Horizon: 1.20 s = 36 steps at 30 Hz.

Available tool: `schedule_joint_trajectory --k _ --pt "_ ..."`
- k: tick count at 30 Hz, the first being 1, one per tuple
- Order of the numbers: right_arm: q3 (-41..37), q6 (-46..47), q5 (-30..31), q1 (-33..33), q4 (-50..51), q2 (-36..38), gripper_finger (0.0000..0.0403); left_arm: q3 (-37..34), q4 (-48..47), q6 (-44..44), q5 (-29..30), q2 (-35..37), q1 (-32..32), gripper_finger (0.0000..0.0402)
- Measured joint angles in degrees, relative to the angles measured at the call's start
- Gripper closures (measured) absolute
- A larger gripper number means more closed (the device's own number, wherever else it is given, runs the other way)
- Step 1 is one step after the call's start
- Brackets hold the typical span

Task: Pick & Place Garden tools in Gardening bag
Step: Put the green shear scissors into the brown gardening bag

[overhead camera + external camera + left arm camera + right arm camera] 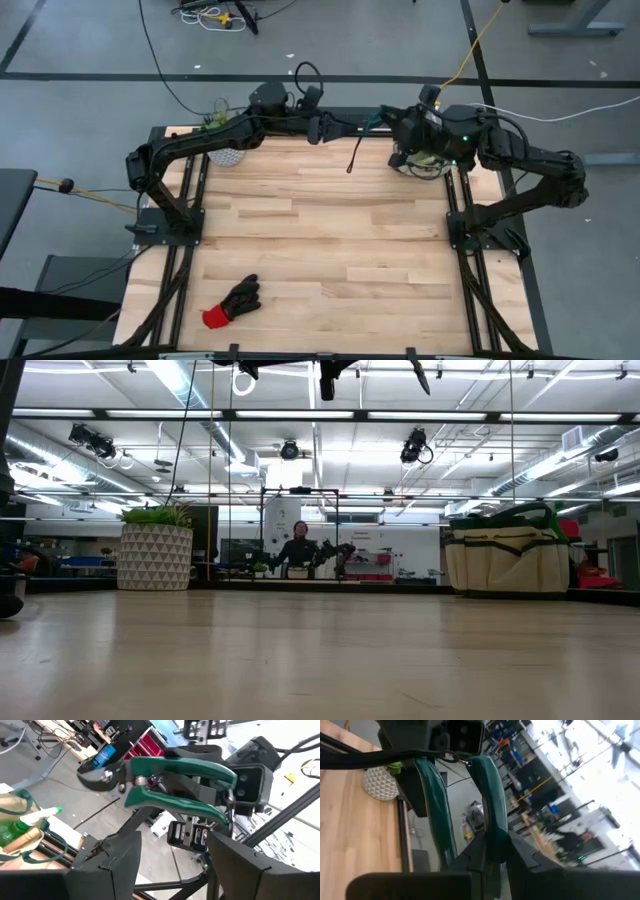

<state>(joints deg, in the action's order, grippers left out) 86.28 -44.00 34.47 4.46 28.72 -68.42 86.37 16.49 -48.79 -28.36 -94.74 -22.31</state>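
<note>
One pruning shears [170,780] clamped in right fingers [490,845], left fingers [170,855] wide, one glove [232,301], one bag [507,559]

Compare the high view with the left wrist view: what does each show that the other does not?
Only the high view shows the black glove lying alone on the table near its front edge. Only the left wrist view shows the pruning shears clearly, with green handles, gripped by the right gripper, and a spray bottle in the gardening bag. Both show the two arms meeting high at the table's far edge.
</note>
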Motion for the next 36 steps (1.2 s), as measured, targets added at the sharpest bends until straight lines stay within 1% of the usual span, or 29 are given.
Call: schedule_joint_trajectory --k 9,17,20,22,28,34,36 --pt "0.0 13.5 -5.46 5.73 5.91 -0.04 0.0362 0.02 -0.04 0.74 0.04 0.0 -0.13 0.0166" --pt "0.0 22.72 -12.54 10.82 12.32 -0.04 0.0362 0.07 -0.04 0.98 0.04 0.0 -0.12 0.0166" --pt "-0.02 24.02 -15.33 12.5 13.27 -0.04 0.0362 0.07 -0.04 2.63 0.04 0.0 0.02 0.0167" --pt "-0.02 23.96 -16.1 13.06 13.27 -0.04 0.0362 0.07 -0.35 2.99 -0.04 0.36 0.04 0.0171" --pt "-0.02 24.0 -16.84 13.91 13.43 0.09 0.0362 0.09 -1.77 8.46 -1.0 2.59 -0.02 0.0207" --pt "-0.02 25.97 -19.58 14.17 13.39 0.17 0.0363 0.09 -7.7 13.9 2.91 6.19 -0.02 0.0253" --pt "-0.02 25.98 -19.64 14.17 13.38 0.17 0.0363 0.09 -9.67 15.94 4.78 7.21 -0.02 0.0267"
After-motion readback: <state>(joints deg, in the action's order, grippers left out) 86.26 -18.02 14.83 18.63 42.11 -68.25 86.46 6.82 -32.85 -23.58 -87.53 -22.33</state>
